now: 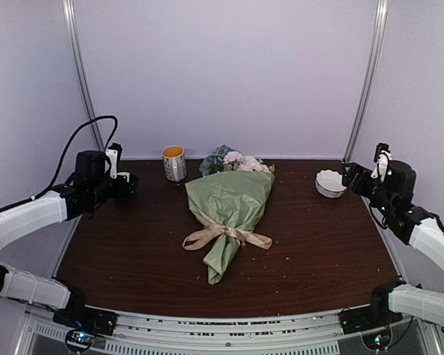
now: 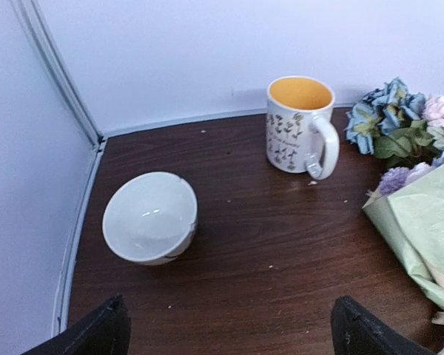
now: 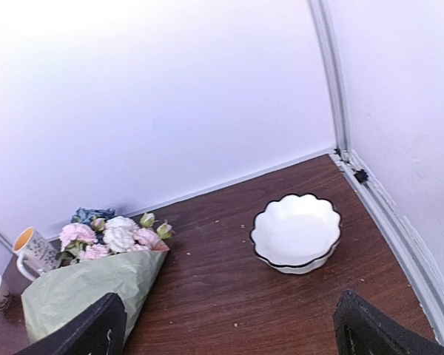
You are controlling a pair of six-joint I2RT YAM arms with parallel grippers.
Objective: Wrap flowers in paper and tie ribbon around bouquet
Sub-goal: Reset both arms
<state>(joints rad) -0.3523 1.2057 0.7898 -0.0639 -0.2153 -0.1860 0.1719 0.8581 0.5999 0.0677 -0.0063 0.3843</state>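
Top external view: the sage-green paper-cone bouquet (image 1: 229, 203) lies centred on the desk (image 1: 133, 251), with a tan ribbon (image 1: 226, 237) bow at its waist. Left fingers (image 2: 96, 333) and right fingers (image 3: 89, 329) gape empty — it looks light and crushable; I'd grip beneath the bow.

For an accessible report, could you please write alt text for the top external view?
A bouquet in sage-green paper, tied with a ribbon bow, lies mid-table, blooms toward the back wall. A mug stands back left, a bowl far right; the left hand and right hand hover at the sides.
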